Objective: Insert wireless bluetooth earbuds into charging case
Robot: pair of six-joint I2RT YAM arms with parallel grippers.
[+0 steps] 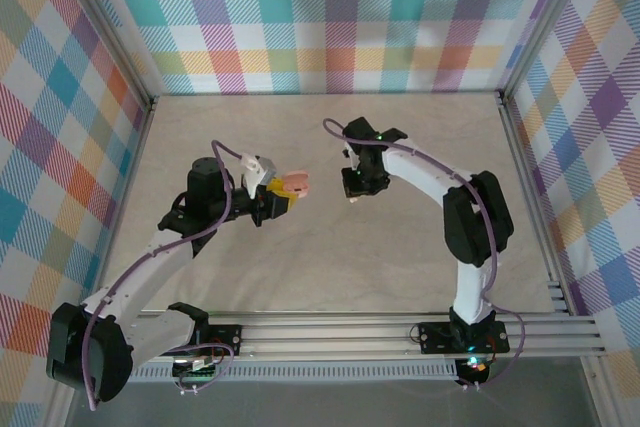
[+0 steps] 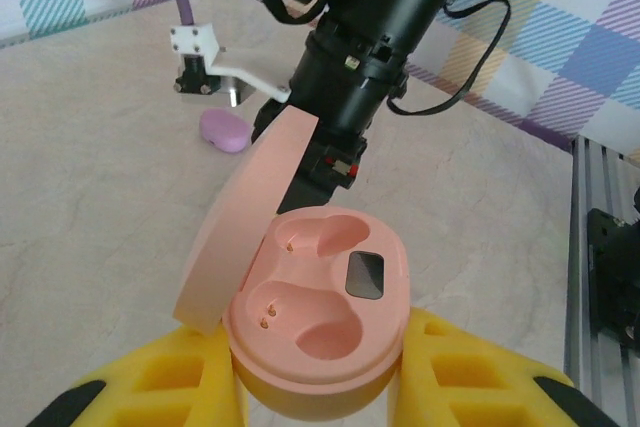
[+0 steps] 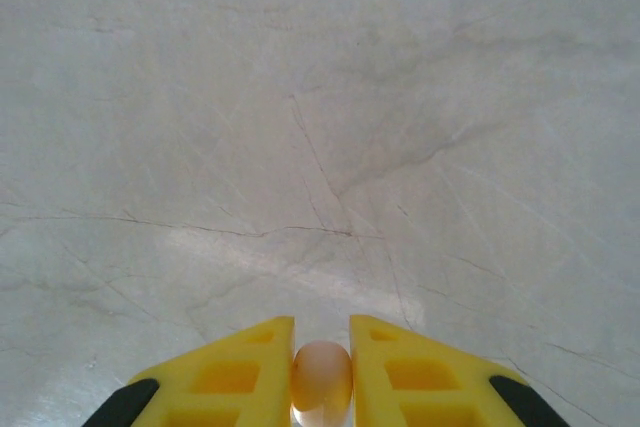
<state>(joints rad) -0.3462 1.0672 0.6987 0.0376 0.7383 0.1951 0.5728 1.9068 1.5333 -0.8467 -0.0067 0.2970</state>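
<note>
Two cases (image 2: 310, 379) (image 2: 225, 131), one earbud (image 3: 321, 375)

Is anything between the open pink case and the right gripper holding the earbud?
Nothing: the top view shows bare table between the case and the right gripper, which pinches a pale earbud.

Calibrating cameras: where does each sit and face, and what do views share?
Top external: above, behind the robot, facing down at table; left arm, right arm.
Left wrist: on left arm, facing open pink case in left pincer; right arm beyond.
Right wrist: on right arm, facing down at table; right pincer gripping earbud.
Shared: top and left wrist show that case.
</note>
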